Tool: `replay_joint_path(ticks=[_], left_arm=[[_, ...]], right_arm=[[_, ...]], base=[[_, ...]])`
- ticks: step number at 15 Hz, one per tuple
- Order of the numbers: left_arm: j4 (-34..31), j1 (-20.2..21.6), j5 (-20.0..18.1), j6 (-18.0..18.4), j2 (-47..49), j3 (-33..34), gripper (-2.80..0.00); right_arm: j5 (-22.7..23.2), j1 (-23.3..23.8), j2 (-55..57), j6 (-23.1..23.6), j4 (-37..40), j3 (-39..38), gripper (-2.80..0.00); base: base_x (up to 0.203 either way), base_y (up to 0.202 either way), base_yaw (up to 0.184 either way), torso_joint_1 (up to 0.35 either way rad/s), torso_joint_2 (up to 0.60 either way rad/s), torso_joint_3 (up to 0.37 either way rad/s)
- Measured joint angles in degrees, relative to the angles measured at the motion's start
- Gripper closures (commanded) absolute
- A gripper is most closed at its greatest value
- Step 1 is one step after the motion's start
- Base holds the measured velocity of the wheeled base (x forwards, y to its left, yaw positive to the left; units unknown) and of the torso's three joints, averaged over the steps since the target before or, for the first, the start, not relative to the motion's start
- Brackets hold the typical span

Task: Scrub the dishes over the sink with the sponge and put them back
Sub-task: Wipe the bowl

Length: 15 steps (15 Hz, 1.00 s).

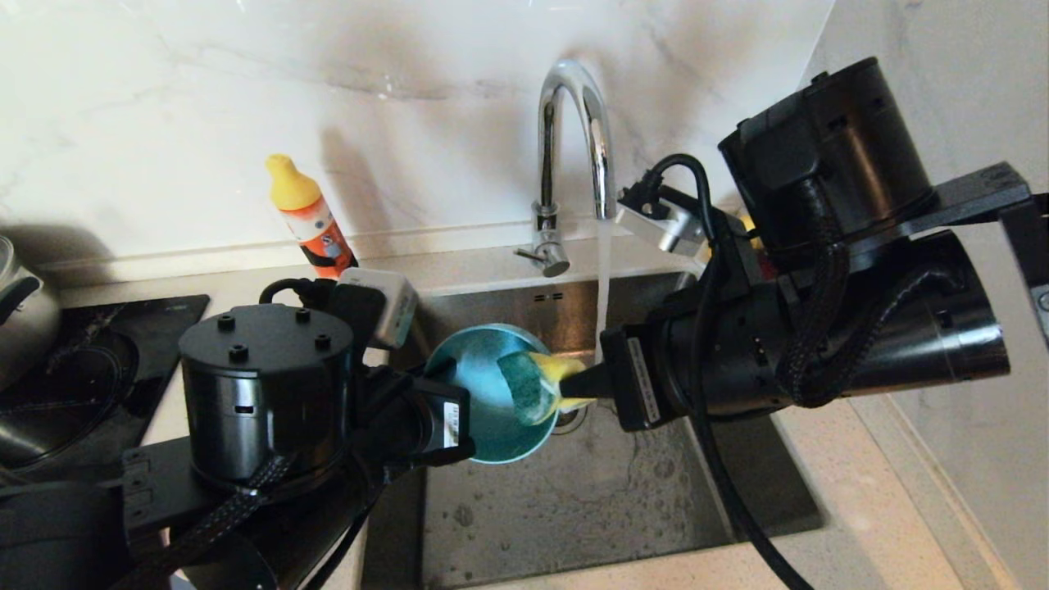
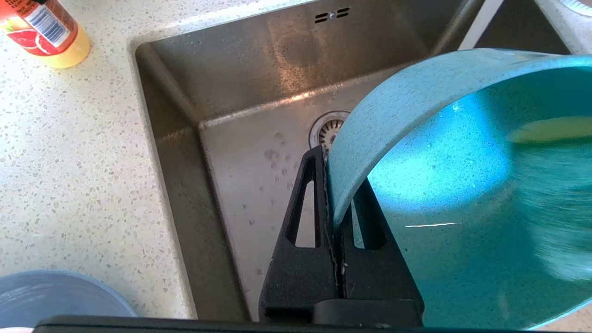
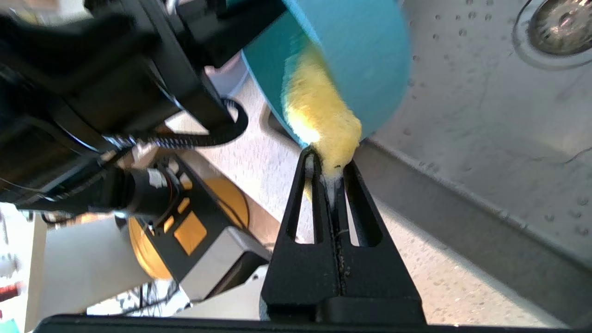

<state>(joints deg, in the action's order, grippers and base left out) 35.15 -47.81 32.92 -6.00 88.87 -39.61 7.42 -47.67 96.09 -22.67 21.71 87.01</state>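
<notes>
Over the sink (image 1: 574, 492), the left end effector (image 2: 334, 203) pinches the teal bowl's (image 1: 483, 393) rim; the right end effector (image 3: 329, 173), clamped on the sponge (image 1: 537, 385), presses it inside the bowl.

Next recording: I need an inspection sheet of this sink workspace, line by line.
Surface: pale speckled counter around the steel sink; sink floor wet.
Job's things: teal bowl held tilted over the sink; yellow sponge with green face pressed inside it. A grey-blue dish edge sits on the counter.
Clutter: orange bottle with yellow cap behind the sink.
Grippers: left pincer shut on the bowl's rim; right pincer shut on the sponge.
Cables: black cable from the right arm crosses the sink's corner.
Surroundings: chrome tap running; marble wall; black hob at left.
</notes>
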Motion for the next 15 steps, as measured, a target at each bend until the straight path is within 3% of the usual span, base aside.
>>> replay_joint_path(ticks=[15], left_arm=[[-0.2,1.8,-1.0,-0.9,-0.5,-0.8,0.0]], right_arm=[[0.1,3.3,-2.7,0.3,1.6,-0.5,0.0]], base=[[0.0,0.0,0.0,0.0,0.0,0.0]])
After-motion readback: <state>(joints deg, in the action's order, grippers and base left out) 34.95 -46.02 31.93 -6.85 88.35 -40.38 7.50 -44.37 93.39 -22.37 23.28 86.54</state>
